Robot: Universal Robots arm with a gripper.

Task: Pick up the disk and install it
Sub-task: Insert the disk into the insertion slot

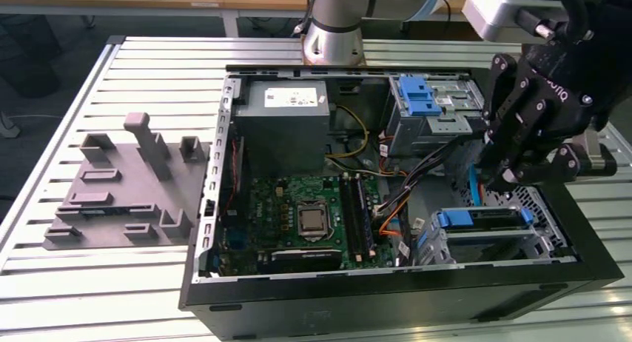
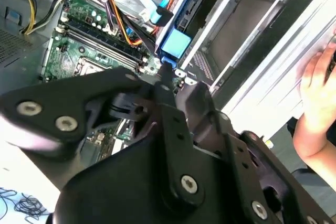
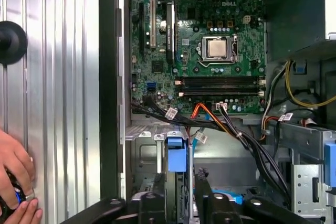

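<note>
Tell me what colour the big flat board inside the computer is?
Green. The board shows best in the first wrist view.

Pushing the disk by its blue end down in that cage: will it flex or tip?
Likely stiff: the disk is a flat slab in a blue carrier. Probably slides rather than tips, as the cage walls flank it. The cables beside it look floppy and might snag.

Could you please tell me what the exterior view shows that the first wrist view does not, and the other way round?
The exterior view alone shows the grey fixture block on the slatted table, the arm's base and the whole computer case. The first wrist view alone shows a person's hand resting on the table beside the case. Both share the motherboard, the cable bundle, the blue-railed disk in the drive bay, and the gripper over it.
</note>
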